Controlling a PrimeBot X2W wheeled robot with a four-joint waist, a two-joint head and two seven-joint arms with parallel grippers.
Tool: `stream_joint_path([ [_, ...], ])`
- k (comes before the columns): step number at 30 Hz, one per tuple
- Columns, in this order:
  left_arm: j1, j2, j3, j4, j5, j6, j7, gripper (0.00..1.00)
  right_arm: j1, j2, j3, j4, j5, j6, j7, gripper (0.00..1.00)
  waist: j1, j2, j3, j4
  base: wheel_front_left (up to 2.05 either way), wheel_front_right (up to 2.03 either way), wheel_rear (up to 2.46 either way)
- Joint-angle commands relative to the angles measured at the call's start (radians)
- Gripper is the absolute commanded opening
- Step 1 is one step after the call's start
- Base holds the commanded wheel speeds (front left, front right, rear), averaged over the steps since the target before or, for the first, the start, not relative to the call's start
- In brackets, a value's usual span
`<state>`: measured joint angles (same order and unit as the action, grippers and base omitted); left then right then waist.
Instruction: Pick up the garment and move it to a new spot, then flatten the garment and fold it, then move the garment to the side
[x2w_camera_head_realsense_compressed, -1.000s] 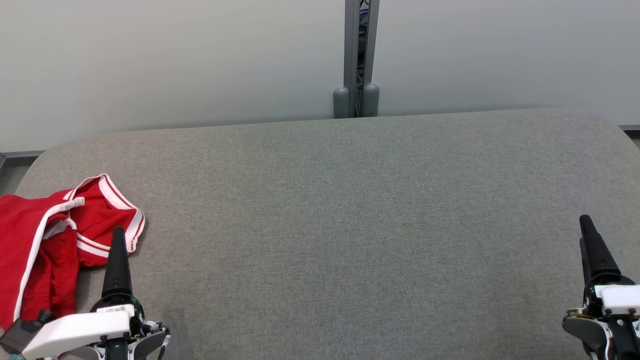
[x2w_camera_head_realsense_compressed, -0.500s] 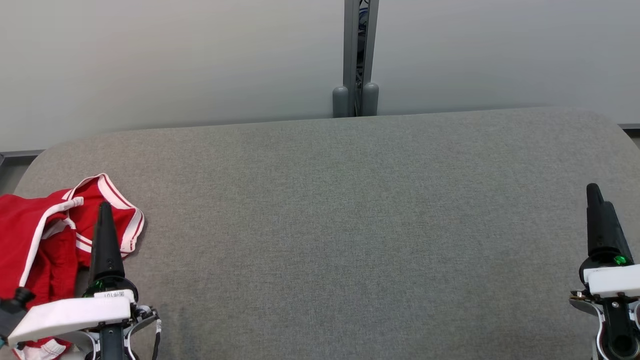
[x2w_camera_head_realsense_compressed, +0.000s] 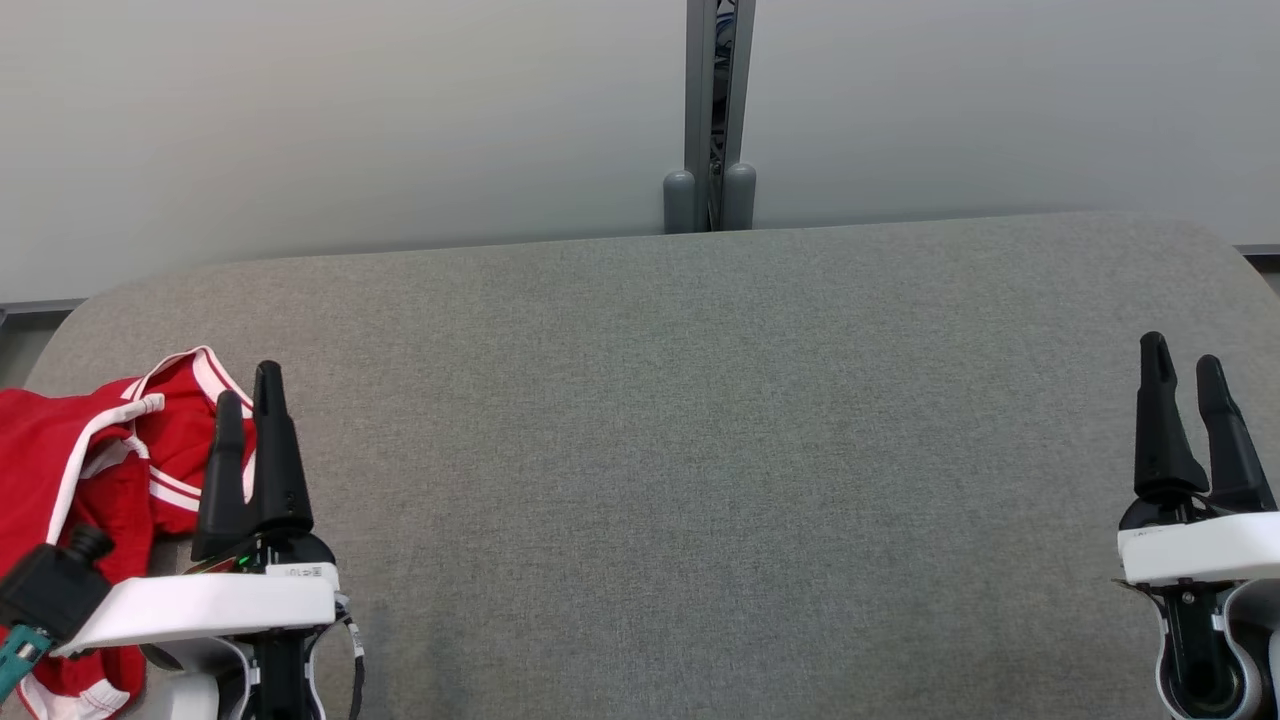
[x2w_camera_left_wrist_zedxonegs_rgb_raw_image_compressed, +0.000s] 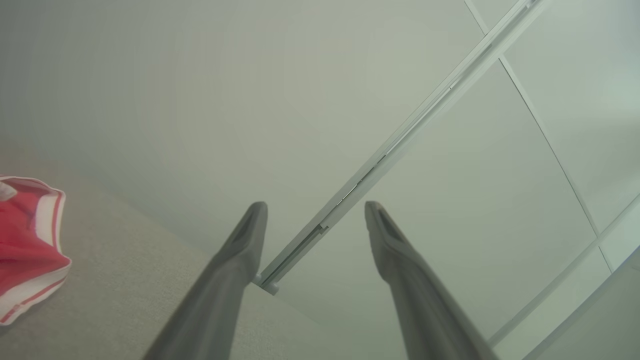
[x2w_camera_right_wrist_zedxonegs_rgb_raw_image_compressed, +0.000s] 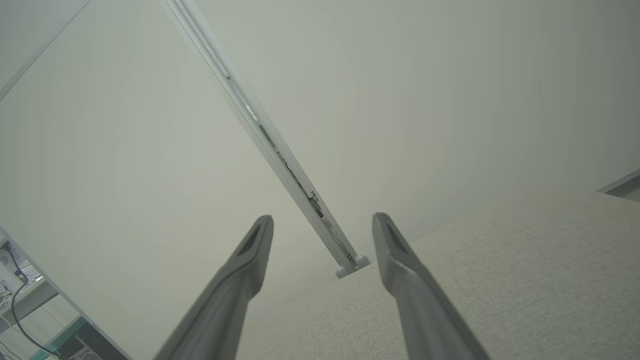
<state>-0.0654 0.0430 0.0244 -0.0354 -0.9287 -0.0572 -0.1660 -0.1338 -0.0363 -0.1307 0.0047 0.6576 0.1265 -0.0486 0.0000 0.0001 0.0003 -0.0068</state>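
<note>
On the grey fabric surface (x2w_camera_head_realsense_compressed: 700, 450), at the lower left, lies a crumpled red garment (x2w_camera_head_realsense_compressed: 60, 470) with white trim, while the left gripper (x2w_camera_head_realsense_compressed: 248, 383) and the right gripper (x2w_camera_head_realsense_compressed: 1181, 351) both stand spread apart, empty.

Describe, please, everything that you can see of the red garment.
The garment is red, of soft-looking knit cloth, with white bands and stripes along its edges. It lies crumpled in a loose heap at the left end of the grey table. The picture's edge cuts part of it off. The open left gripper stands before it in the head view, yet the left wrist view shows it off to one side, untouched.
</note>
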Motion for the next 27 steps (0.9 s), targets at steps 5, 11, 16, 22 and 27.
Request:
stream_joint_path([
  [5, -0.015, 0.007, -0.053, -0.023, 0.138, 0.022, -0.012, 1.0, 0.004, -0.011, 0.031, 0.016, -0.094, 0.005, -0.03, 1.0, 0.0, -0.0001, -0.002, -0.001, 0.0, 0.0, 0.0],
  [11, -0.002, 0.007, -0.111, 0.023, 0.286, 0.057, -0.023, 1.0, 0.013, -0.012, 0.075, 0.082, -0.22, 0.006, -0.053, 1.0, 0.0, -0.0001, -0.004, -0.003, 0.0, 0.0, 0.0],
  [16, -0.007, 0.007, -0.144, 0.063, 0.391, 0.097, -0.032, 1.0, 0.007, -0.013, 0.087, 0.103, -0.276, 0.006, -0.072, 1.0, 0.0, -0.0001, -0.004, -0.004, 0.0, 0.0, 0.0],
  [22, -0.015, 0.007, -0.178, 0.109, 0.51, 0.123, -0.041, 1.0, 0.007, -0.013, 0.103, 0.122, -0.339, 0.006, -0.093, 1.0, 0.0, -0.0001, -0.004, -0.004, 0.0, 0.0, 0.0],
  [27, -0.022, 0.008, -0.197, 0.131, 0.573, 0.158, -0.049, 1.0, 0.008, -0.014, 0.111, 0.137, -0.368, 0.006, -0.108, 1.0, 0.0, -0.0001, -0.004, -0.005, 0.0, 0.0, 0.0],
])
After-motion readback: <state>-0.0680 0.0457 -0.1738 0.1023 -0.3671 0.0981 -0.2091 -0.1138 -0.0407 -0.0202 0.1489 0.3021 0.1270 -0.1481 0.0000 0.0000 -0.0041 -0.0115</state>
